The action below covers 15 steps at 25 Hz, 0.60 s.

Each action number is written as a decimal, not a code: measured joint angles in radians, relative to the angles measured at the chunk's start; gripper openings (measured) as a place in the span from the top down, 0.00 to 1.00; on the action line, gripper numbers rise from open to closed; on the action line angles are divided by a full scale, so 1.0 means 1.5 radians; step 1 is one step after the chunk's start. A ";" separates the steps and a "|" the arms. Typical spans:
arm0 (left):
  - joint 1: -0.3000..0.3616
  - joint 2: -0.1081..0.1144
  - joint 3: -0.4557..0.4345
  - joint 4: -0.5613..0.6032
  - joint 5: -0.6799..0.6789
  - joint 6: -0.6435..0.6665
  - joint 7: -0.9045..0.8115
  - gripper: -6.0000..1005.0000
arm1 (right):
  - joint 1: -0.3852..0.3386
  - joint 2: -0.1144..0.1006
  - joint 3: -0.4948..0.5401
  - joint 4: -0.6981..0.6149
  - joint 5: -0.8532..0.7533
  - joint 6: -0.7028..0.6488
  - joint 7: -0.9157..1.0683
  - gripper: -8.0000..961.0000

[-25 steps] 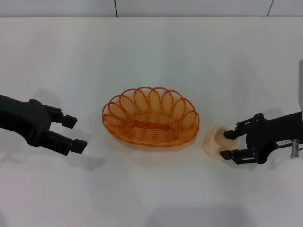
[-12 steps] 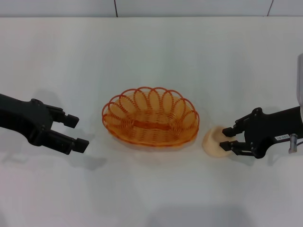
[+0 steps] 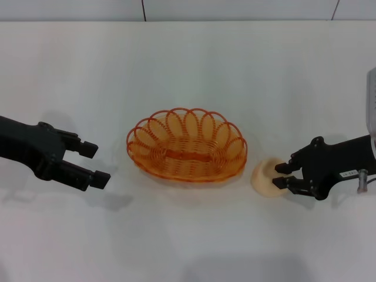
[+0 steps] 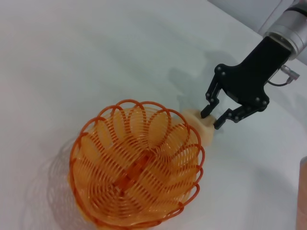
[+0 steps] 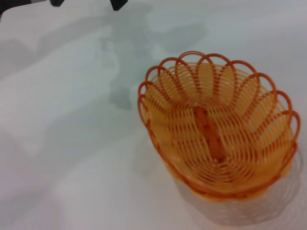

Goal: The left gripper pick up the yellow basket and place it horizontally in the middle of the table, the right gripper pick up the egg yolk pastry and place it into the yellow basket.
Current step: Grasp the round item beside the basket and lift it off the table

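Already lying lengthwise mid-table, the oval orange-yellow wire basket (image 3: 187,145) is waiting; the black right gripper (image 3: 282,175) is pinching the pale round pastry (image 3: 265,177) beside it, while the left gripper (image 3: 94,163) is hovering open, empty.

The head view looks forward and down over the whole worktop (image 3: 188,59). Both wrist views look down from closer in, from opposite sides. All 3 views share the yellow basket (image 3: 187,145).
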 joint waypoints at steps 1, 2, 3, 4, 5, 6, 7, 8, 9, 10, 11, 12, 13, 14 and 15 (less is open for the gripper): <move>0.000 0.000 0.000 0.000 -0.001 0.000 0.000 0.12 | 0.000 0.000 -0.002 0.000 0.000 0.000 0.000 0.73; -0.001 0.000 0.000 0.000 -0.001 0.000 0.000 0.12 | 0.001 0.000 -0.005 0.000 -0.001 0.000 0.000 0.74; -0.001 0.001 0.000 0.000 -0.002 0.000 0.000 0.12 | 0.002 0.000 -0.007 0.000 -0.005 -0.001 0.002 0.74; -0.001 0.001 0.000 0.000 -0.002 0.000 0.000 0.12 | 0.003 0.000 -0.008 0.000 -0.007 -0.001 0.004 0.75; -0.001 0.001 0.000 0.000 -0.002 0.000 0.000 0.12 | 0.003 0.000 -0.008 0.000 -0.007 -0.001 0.004 0.76; -0.001 0.001 0.000 0.001 -0.006 0.000 0.000 0.12 | 0.005 0.000 -0.012 0.000 -0.017 -0.002 0.010 0.76; -0.001 0.001 0.000 0.001 -0.007 0.000 0.000 0.12 | 0.005 0.000 -0.013 0.000 -0.017 -0.001 0.011 0.77; -0.001 0.001 0.000 0.001 -0.008 0.000 0.000 0.12 | 0.005 0.000 -0.015 -0.002 -0.018 -0.001 0.012 0.77; -0.001 0.001 0.000 0.001 -0.008 0.000 0.000 0.12 | 0.005 0.000 -0.016 -0.004 -0.018 -0.001 0.013 0.78; -0.001 0.001 0.000 0.001 -0.009 -0.001 0.000 0.12 | 0.005 0.000 -0.016 -0.006 -0.018 -0.001 0.014 0.78; -0.001 0.001 0.000 0.002 -0.009 -0.001 0.000 0.12 | 0.005 0.000 -0.017 -0.008 -0.018 -0.001 0.015 0.78; -0.001 0.001 0.000 0.002 -0.009 -0.001 0.000 0.12 | 0.005 0.000 -0.017 -0.009 -0.018 0.000 0.016 0.79; 0.000 0.001 0.000 0.002 -0.009 -0.001 0.000 0.12 | 0.005 0.000 -0.017 -0.010 -0.018 0.000 0.017 0.79; 0.000 0.001 0.000 0.002 -0.009 -0.001 0.000 0.12 | 0.005 0.000 -0.017 -0.011 -0.018 0.000 0.017 0.80; 0.000 0.001 0.000 0.002 -0.009 -0.001 0.000 0.12 | 0.005 0.000 -0.017 -0.012 -0.018 0.000 0.017 0.81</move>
